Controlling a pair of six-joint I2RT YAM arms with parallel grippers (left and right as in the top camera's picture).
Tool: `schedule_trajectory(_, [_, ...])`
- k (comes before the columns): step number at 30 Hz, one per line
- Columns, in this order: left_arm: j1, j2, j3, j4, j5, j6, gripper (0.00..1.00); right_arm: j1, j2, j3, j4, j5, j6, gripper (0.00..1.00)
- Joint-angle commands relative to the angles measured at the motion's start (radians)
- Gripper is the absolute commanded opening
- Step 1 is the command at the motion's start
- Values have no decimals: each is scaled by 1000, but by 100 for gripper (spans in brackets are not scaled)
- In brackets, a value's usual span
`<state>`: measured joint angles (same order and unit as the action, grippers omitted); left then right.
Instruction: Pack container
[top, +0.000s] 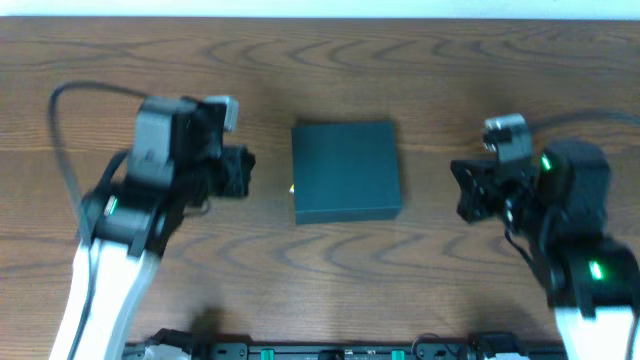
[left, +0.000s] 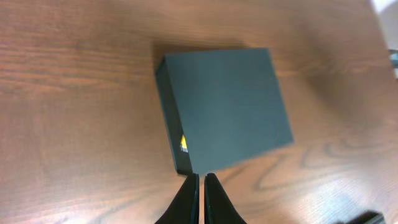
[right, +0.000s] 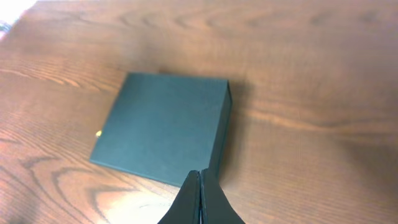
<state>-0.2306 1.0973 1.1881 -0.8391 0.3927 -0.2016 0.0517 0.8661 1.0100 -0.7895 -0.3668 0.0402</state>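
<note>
Wooden table (top: 320, 280) bears the container (top: 345, 172) between left hand (top: 243, 171) and right hand (top: 464, 190).

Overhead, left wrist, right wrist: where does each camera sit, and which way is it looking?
Overhead: fixed above the table, looking down at a slant at the box; both arms show, with the left hand and right hand flanking the box.
Left wrist: on the left arm, looking past its own shut fingers at the box.
Right wrist: on the right arm, looking past its shut fingers at the box from the opposite side.
Shared: both wrist views show the box and a yellow speck at its edge.
</note>
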Motion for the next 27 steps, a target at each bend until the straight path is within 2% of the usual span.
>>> schedule_trajectory(1, [-7, -155, -150, 21, -27, 31, 6, -5, -259, -155, -42, -3, -31, 2])
schedule_trajectory(5, [-7, -346, -354, 85, -26, 26, 6, -5, -557, -304, -113, -57, 47, 2])
schedule_trajectory(6, [-7, -374, -389, 98, -27, 7, 6, -5, -615, -326, -120, -67, 71, 10])
schedule_trajectory(7, [-7, -390, -414, 108, -27, -10, 15, -5, -663, -343, -122, -68, 103, 49])
schedule_trajectory(8, [-7, -394, -425, 111, -27, -31, 55, -5, -689, -352, -124, -68, 129, 99])
schedule_trajectory(9, [-7, -391, -428, 111, -27, -50, 95, -5, -704, -359, -128, -68, 147, 99])
schedule_trajectory(12, [-7, -378, -428, 107, -26, -95, 95, -5, -708, -360, -190, -67, 154, 99])
schedule_trajectory(24, [-7, -372, -428, 103, -30, -93, 95, -5, -708, -360, -315, -67, 154, 99])
schedule_trajectory(27, [-7, -372, -428, 39, -68, -83, 95, -5, -708, -360, -315, -67, 154, 99])
